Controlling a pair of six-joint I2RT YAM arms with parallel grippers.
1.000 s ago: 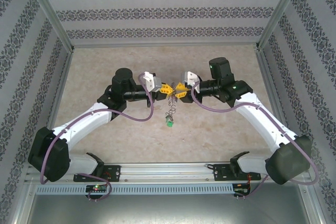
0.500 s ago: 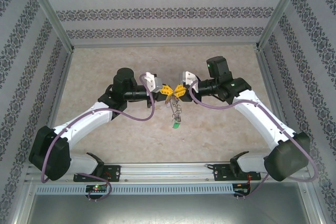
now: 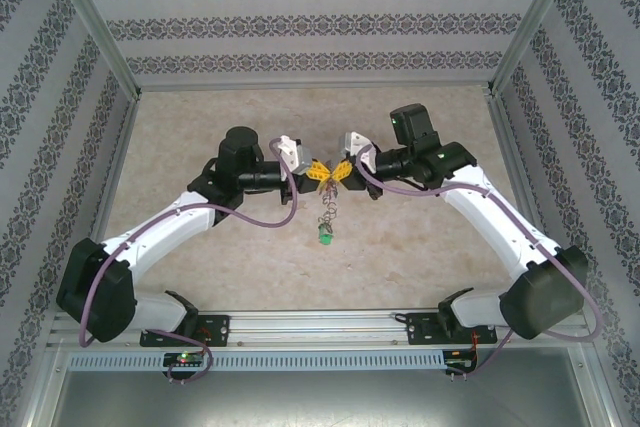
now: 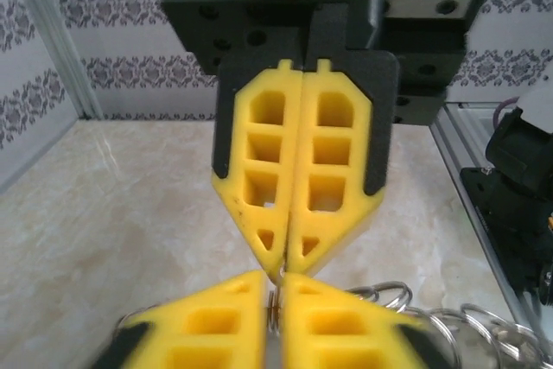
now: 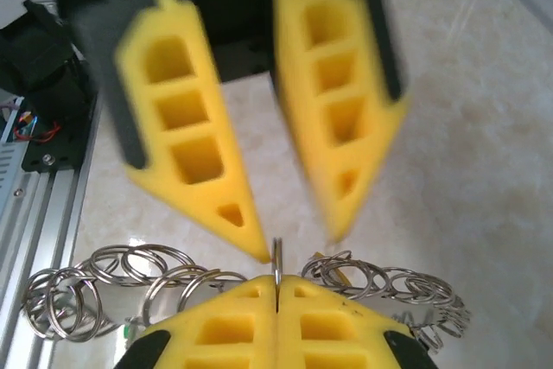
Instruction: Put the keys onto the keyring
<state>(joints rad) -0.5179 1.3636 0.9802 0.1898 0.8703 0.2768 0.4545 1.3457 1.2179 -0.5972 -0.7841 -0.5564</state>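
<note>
Both grippers meet tip to tip above the middle of the table. My right gripper (image 3: 339, 170) (image 5: 277, 281) is shut on the thin metal keyring (image 5: 277, 257), seen edge-on between its yellow fingers. My left gripper (image 3: 321, 174) (image 5: 296, 244) stands open in the right wrist view, blurred, one fingertip touching the ring. In the left wrist view the ring (image 4: 274, 308) still sits in the narrow gap of the left gripper (image 4: 275, 281). A bunch of small rings (image 3: 326, 209) hangs down to a green-capped key (image 3: 325, 238).
Loops of small silvery rings (image 5: 138, 278) (image 5: 389, 287) spread to both sides behind the right fingers. Patterned walls with metal posts (image 3: 100, 47) enclose the beige marble table (image 3: 200, 117) on three sides. An aluminium rail (image 3: 320, 325) runs along the near edge.
The right gripper has shut on the ring and the left gripper has opened. The hanging green key swung right and back.
</note>
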